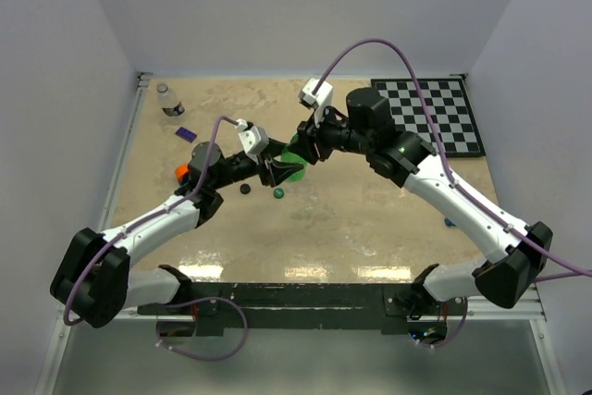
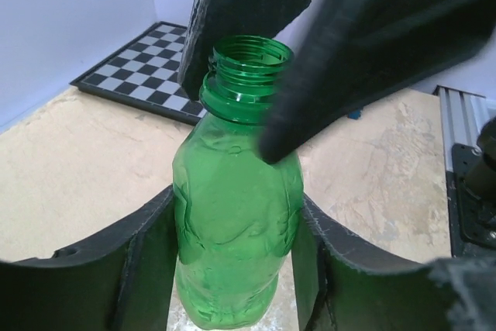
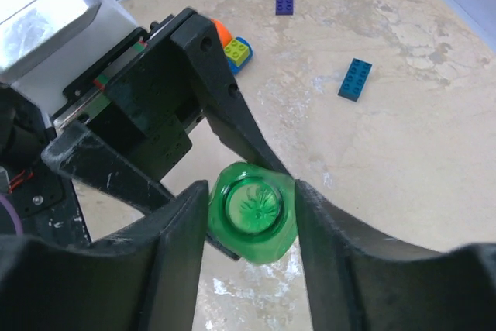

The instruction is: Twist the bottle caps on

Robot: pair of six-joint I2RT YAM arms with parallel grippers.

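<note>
The green bottle (image 2: 232,215) stands upright with its threaded mouth (image 2: 249,58) uncapped. My left gripper (image 2: 236,203) is shut on its body, pads pressing both sides. My right gripper (image 3: 252,191) comes from above and is opening to let go of the same green bottle (image 3: 253,211) at its shoulder; its dark fingers (image 2: 349,44) flank the neck. In the top view both grippers meet at the bottle (image 1: 293,163) mid-table. The black cap (image 1: 245,189) and the green cap (image 1: 277,194) lie loose on the table just in front. The clear bottle (image 1: 167,99) stands at the far left corner.
A purple brick (image 1: 185,133) lies near the clear bottle, and an orange piece (image 1: 182,171) sits by my left arm. A checkerboard (image 1: 435,113) covers the far right. A blue brick (image 3: 355,80) and a yellow-green brick (image 3: 238,49) lie on the table.
</note>
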